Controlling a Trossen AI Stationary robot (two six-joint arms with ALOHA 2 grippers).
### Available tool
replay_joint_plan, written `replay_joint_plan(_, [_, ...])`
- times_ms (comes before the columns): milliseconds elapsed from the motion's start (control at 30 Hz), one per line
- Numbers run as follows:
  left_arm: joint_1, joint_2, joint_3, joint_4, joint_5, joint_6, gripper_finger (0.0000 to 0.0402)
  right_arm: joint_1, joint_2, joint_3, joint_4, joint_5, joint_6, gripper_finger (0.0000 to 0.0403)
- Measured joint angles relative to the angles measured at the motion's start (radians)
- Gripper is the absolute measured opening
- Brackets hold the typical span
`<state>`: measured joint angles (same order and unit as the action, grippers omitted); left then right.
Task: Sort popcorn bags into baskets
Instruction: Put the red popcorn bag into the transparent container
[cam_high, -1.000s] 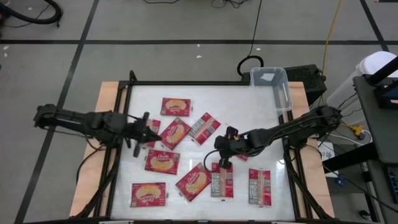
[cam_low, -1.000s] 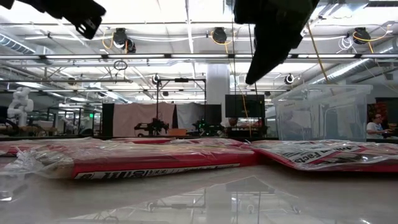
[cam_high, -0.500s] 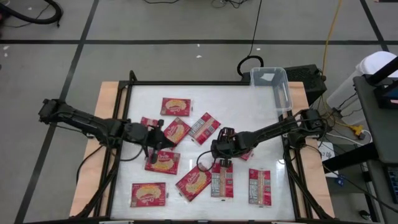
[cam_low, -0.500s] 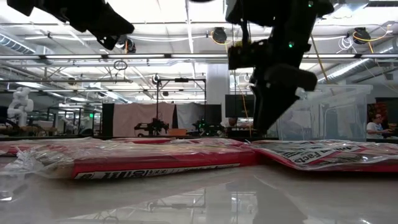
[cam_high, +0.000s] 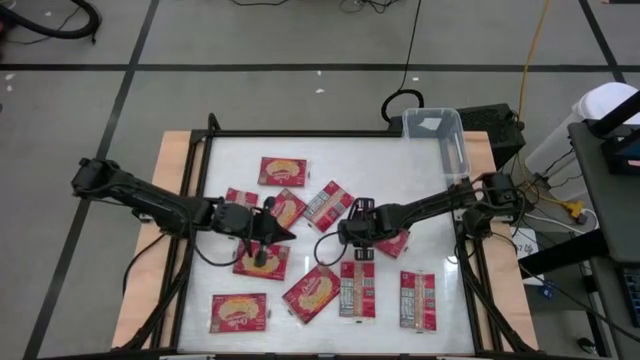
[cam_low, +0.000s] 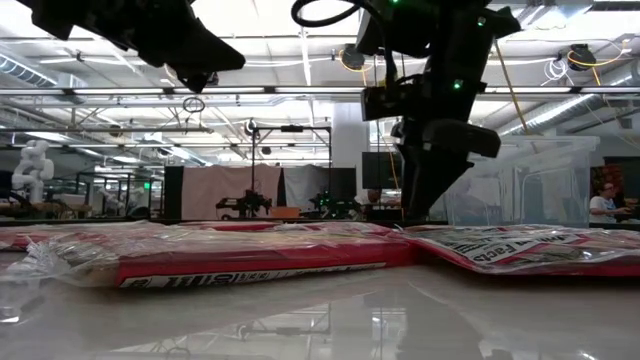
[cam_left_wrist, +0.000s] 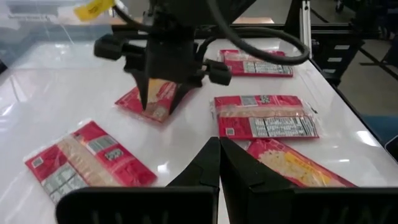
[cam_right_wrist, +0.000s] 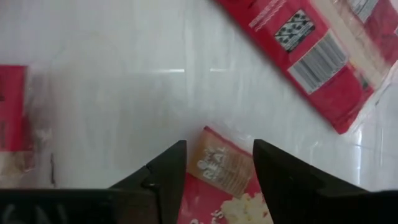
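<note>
White table (cam_high: 430, 200) carries scattered popcorn bags (cam_high: 262, 261); basket (cam_high: 437, 135) sits at its far right corner. My right claw (cam_high: 360, 248), fingers apart, hangs over one bag's edge (mostly hidden below me). My left claw (cam_high: 262, 243) is closed, empty.

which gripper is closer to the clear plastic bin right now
Right. The right gripper hangs over packets mid-table, diagonally down from the bin; the left gripper is farther off, left of centre.
</note>
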<state>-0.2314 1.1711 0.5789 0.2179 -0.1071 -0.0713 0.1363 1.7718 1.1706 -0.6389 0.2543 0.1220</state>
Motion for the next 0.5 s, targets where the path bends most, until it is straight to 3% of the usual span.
replay_joint_plan(167, [0.0,0.021,0.0,0.031,-0.001,0.021,0.0006,-0.038,0.002,0.0,0.027,-0.094,-0.004,0.0191])
replay_joint_plan(500, [-0.012,0.021,0.0,0.034,-0.002,0.023,0.0006,-0.06,0.016,-0.001,0.04,-0.103,-0.004,0.0192])
